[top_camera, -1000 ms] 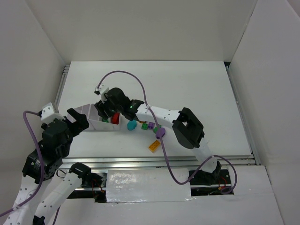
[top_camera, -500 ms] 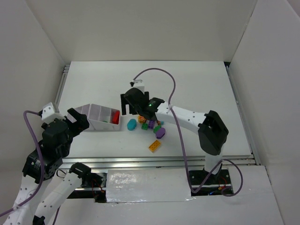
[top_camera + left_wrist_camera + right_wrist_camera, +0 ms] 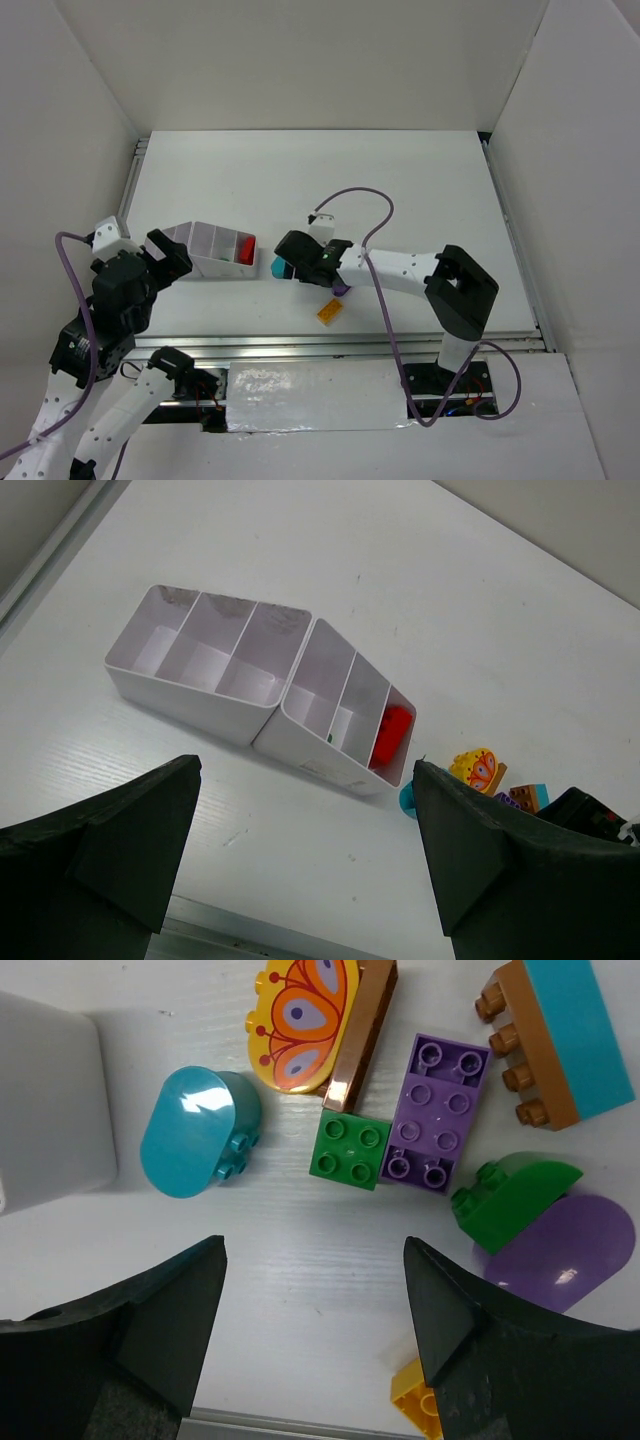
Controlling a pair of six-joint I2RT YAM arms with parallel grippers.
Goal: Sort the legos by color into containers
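— Since a second ago, the right pincer (image 3: 312, 1300) has swung from the white divided plastic tray (image 3: 190, 702) down over the loose plastic bricks (image 3: 437, 1110), jaws apart, empty.
— Left pincer (image 3: 305, 830)?
— Wide, empty. A green studded square brick (image 3: 348, 1148) lies mid-frame ahead; one red brick (image 3: 392, 732) sits in the tray's end compartment. Next pick looks due.

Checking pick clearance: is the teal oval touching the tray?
Apart: right wrist view shows bare table between the teal oval and the tray corner.

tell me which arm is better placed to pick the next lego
Right. The right pincer hangs open just above the loose legos, the teal oval among them; the left pincer, also open, sits off by the white tray.
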